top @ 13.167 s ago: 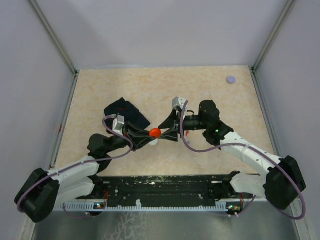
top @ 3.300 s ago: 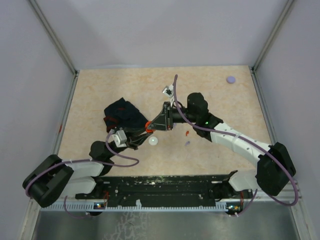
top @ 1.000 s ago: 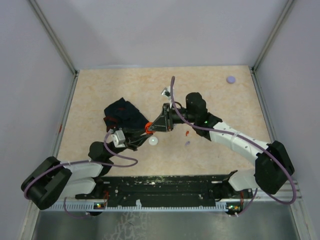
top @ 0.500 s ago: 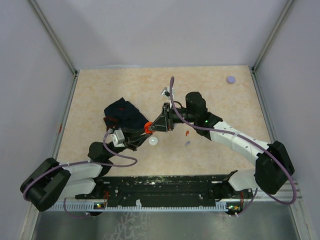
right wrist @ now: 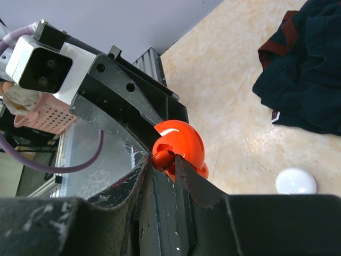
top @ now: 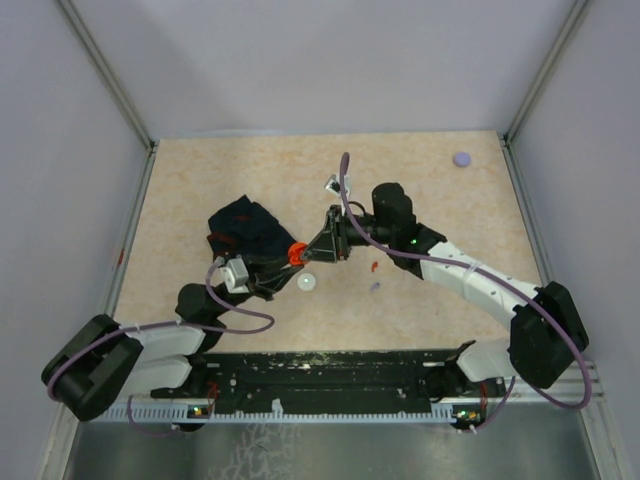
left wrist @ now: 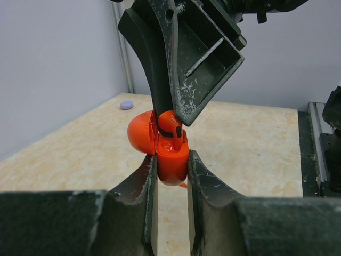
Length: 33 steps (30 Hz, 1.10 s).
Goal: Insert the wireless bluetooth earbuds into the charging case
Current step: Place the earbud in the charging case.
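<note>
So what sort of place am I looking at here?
Probably a robotics lab test cell: a left arm and a right arm bolted at the edge of a beige table, plain walls framed by metal posts, and a small red case held between the arms.

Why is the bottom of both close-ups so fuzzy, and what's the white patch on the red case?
Left wrist view: the claw's fingers sit close to the lens, out of focus; case sharp. Right wrist view: same blur; white patch is glare.
</note>
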Each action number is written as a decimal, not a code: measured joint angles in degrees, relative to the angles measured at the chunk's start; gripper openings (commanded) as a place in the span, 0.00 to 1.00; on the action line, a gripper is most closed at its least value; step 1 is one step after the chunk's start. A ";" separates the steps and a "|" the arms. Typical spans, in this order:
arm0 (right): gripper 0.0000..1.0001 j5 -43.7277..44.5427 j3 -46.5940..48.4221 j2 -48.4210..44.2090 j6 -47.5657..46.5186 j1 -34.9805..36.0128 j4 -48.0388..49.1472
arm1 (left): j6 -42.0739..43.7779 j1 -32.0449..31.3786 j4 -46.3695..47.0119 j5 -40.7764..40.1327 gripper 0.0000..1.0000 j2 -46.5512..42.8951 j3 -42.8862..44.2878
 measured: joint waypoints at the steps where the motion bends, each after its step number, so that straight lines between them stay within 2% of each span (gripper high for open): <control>1: 0.25 0.00 0.00 0.04 0.00 0.00 -0.20 | 0.00 0.02 0.15 0.17 0.00 0.35 0.00; 10: 0.31 0.98 0.39 0.11 -1.75 -0.02 -4.48 | 0.00 0.02 0.63 1.14 0.00 3.34 0.11; 33: 0.32 5.38 7.08 1.14 -7.58 1.84 -15.26 | -0.17 0.13 0.85 3.02 0.00 7.21 0.33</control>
